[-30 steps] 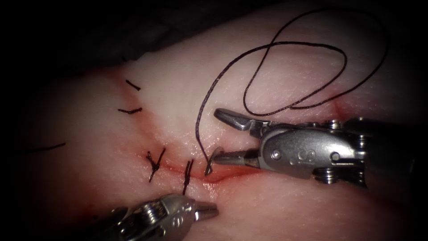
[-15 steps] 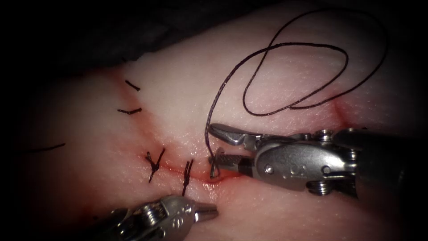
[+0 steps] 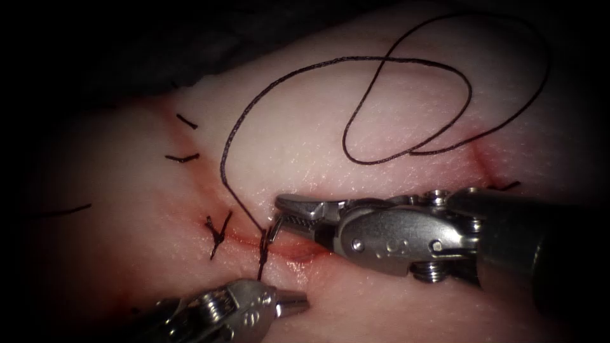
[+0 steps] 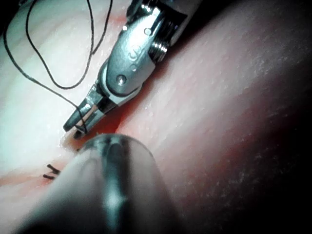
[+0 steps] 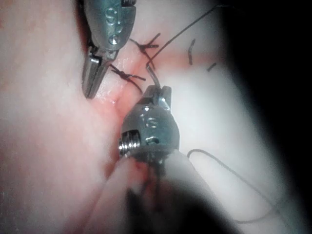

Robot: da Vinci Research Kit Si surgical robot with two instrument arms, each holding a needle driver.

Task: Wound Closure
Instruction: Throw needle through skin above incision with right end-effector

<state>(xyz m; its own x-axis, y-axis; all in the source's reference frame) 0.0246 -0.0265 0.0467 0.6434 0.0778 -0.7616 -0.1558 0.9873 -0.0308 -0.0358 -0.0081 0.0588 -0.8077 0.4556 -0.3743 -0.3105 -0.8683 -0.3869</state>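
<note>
The tissue has a red cut running across it. My right tool comes in from the right, and its jaws are shut on the curved needle just above the cut, beside the second stitch. I cannot tell whether the needle's tip is in the tissue. The dark thread runs from the needle up and left, then lies in wide loops on the far tissue. My left tool rests shut below the cut, holding nothing. The right wrist view shows the needle sticking out of the right tool.
Two tied stitches close the cut's left part. Cut ends of thread lie on the tissue at the upper left and far left. Red fluid lines the cut. In the left wrist view the right tool lies close ahead.
The right tool's jaws, open a second ago, closed on the needle standing in the cut and moved left along the cut with it. The thread's near loop swung left. The left tool stayed still.
</note>
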